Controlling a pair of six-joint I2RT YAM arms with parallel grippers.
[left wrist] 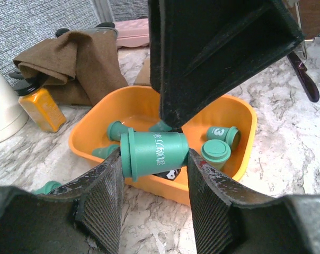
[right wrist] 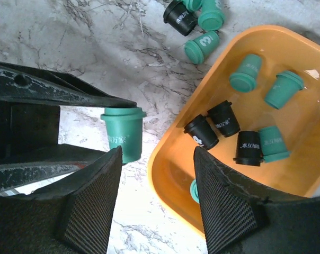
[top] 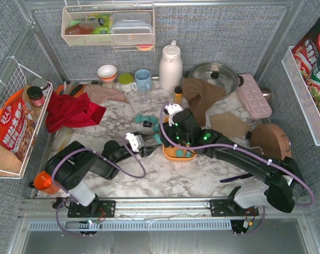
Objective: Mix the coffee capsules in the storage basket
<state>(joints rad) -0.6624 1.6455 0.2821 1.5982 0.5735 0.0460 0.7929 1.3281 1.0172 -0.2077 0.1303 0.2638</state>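
Coffee capsules (right wrist: 243,74): small tapered cups with a flanged rim, smooth matte plastic, mostly teal, some black.

Storage basket (right wrist: 173,174): glossy orange plastic, shallow, rounded-rectangular, with a low rim. It sits on a white marble-pattern table top (right wrist: 70,42) with grey veining.

Contents, right wrist view: three black capsules are clustered mid-floor, with several teal ones around them. Outside the basket, near one corner, one black and three teal lie on the table.

Writing: white Chinese characters run along the sidewalls, too small to read with confidence. A white "3" shows on one teal numbered capsule (right wrist: 202,46) on the table. Another "3" shows on a capsule inside the basket in the left wrist view.

Left gripper (left wrist: 153,170): pinches one teal held capsule (left wrist: 157,152) across its sidewall. The capsule lies crosswise between black pads (left wrist: 101,206) with a woven cross-hatch texture. It sits just beside the basket's outer wall, over the table and not inside. It does not touch the table.

Right gripper (right wrist: 157,159): jaws spread, nothing between them. It hovers over the basket's rim, one finger above the table and the other above the basket floor.
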